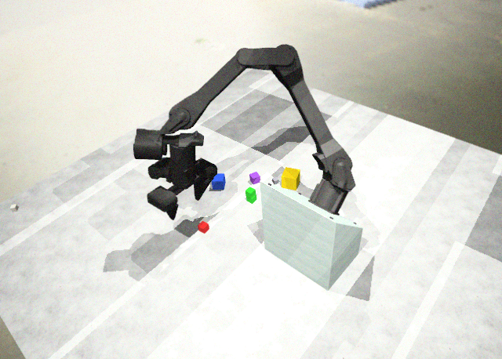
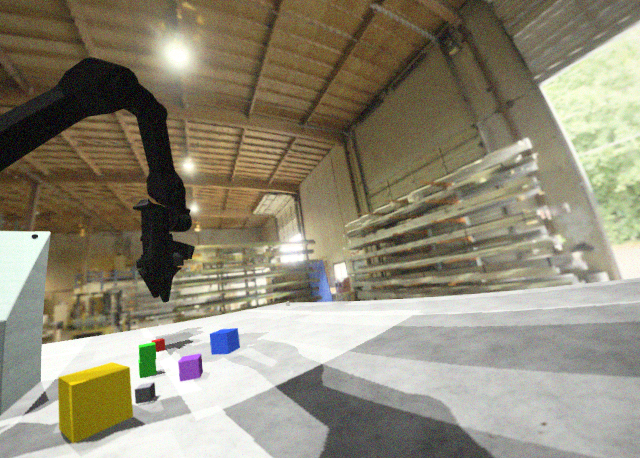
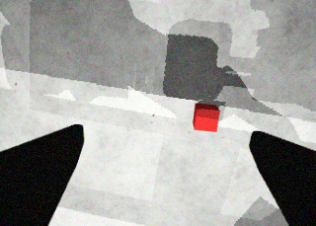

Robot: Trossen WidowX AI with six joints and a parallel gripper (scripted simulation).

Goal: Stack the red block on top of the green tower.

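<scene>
From the top view, the gripper (image 1: 184,199) hangs above the desk (image 1: 251,306) with its fingers spread fully wide and holding nothing, the red block (image 1: 203,226) lying on the desk just beyond and below them, well apart from the green tower (image 1: 251,194). The exterior view shows the gripper (image 2: 160,288) raised high over the red block (image 2: 159,344), which sits just behind the green tower (image 2: 147,359). In the wrist view, the red block (image 3: 205,116) lies ahead of the fingers and right of centre, so the coming descent likely needs a shift forward and rightward.
</scene>
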